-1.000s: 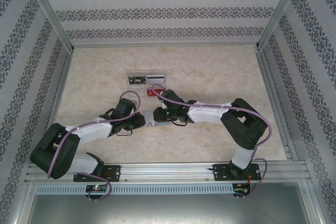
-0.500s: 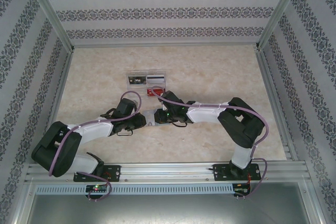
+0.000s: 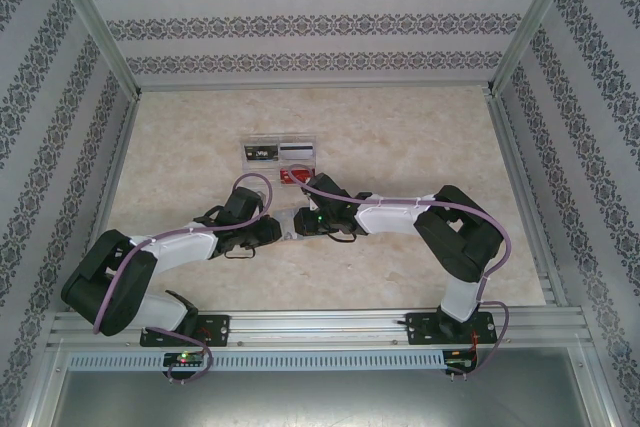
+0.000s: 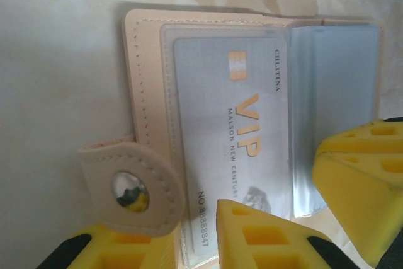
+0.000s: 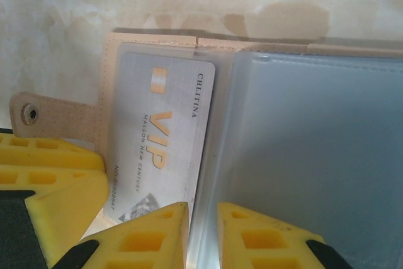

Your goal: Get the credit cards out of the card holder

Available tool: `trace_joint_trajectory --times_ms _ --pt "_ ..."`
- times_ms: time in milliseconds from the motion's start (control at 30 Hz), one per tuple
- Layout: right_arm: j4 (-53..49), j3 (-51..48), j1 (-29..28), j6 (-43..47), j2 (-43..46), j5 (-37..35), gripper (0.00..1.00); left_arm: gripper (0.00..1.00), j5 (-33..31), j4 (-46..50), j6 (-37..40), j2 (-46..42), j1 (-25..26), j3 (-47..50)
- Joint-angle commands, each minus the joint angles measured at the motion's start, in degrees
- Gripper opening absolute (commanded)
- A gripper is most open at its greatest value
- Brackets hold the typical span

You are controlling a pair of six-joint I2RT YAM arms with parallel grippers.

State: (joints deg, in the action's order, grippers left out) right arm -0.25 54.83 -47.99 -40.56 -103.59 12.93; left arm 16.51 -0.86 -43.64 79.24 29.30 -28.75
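The right gripper (image 5: 201,218) had its yellow fingers (image 5: 264,240) almost together, clamped on the lower edge of a clear, blue-grey plastic sleeve (image 5: 315,149) belonging to the open card holder (image 4: 148,92). The left gripper (image 4: 192,244) came at the holder from the left. Its fingers stood a little apart, with the numbered end of a credit card (image 4: 230,149) in the gap. Whether they pinched it could not be told.

That card was pale grey with gold VIP lettering, and it lay inside a clear pocket against the tan cover, not yet drawn out. The holder's snap tab (image 4: 129,187) stuck out at the side, just beside the left gripper's finger.

The holder itself lay opened flat on the marbled table (image 3: 420,137), near the middle and between the two grippers. A clear tray (image 3: 280,150) holding dark, silver and red cards sat close behind it on the far side.
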Motion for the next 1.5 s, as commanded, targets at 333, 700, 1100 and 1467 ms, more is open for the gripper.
trace_joint_trajectory --times_ms 333,700,1100,1467 --pt "0.3 -0.8 0.3 0.1 -0.7 0.1 0.21 0.26 1.2 -1.2 1.3 2.2 1.2 -2.1" --pt "0.3 -0.9 0.3 0.1 -0.8 0.0 0.21 0.29 2.1 -2.5 1.0 2.7 1.6 -2.3" --pt "-1.4 -1.0 0.5 1.3 2.2 -1.0 0.21 0.24 -0.4 -0.1 1.0 2.7 1.6 -2.5" --pt "-5.2 -7.9 7.1 5.3 11.0 -4.6 0.25 0.25 -1.3 2.3 1.7 3.0 1.9 -4.1"
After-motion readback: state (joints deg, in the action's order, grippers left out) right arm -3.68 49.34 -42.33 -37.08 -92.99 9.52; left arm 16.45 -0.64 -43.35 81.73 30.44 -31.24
